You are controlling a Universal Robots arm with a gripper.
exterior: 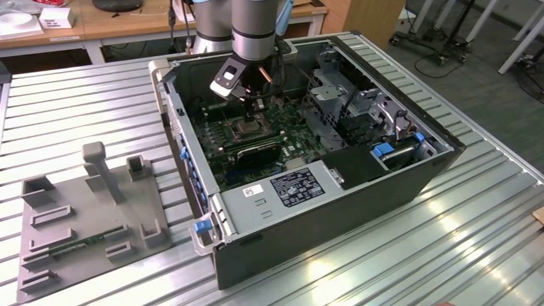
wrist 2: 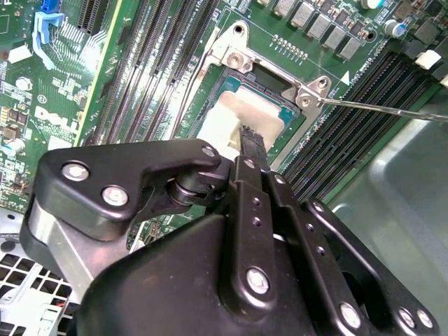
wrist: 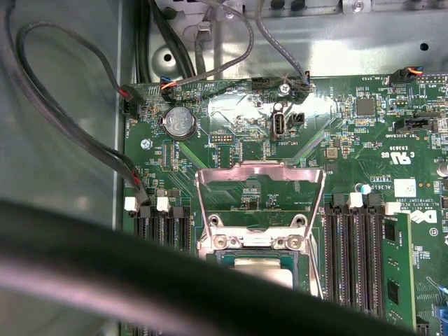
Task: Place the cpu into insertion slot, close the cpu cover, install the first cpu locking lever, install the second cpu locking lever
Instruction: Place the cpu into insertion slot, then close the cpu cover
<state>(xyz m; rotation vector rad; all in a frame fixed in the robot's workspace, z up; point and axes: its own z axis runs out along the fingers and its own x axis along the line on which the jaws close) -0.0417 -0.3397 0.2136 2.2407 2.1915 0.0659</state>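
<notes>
The cpu (wrist: 262,270), a flat silver-grey square, lies in the insertion slot (exterior: 247,131) on the green board; in the second wrist view it shows as a pale square (wrist 2: 234,115). The cpu cover (wrist: 260,170), a thin silver frame, stands raised open behind the slot. A thin locking lever rod (wrist 2: 381,109) sticks out sideways from the slot's corner, unlatched. My gripper (wrist 2: 252,138) hangs straight above the slot (wrist 2: 255,77) with its black fingers drawn together, the tip at the cpu's near edge. In the exterior view the gripper (exterior: 249,113) points down into the open computer case.
Long black memory slots (wrist 2: 350,133) flank the socket. Cables (wrist: 84,133) loop along the case wall. A drive cage (exterior: 357,108) and black shroud (exterior: 357,162) fill the case on the exterior view's right. A grey fixture board (exterior: 85,223) lies on the ribbed metal table.
</notes>
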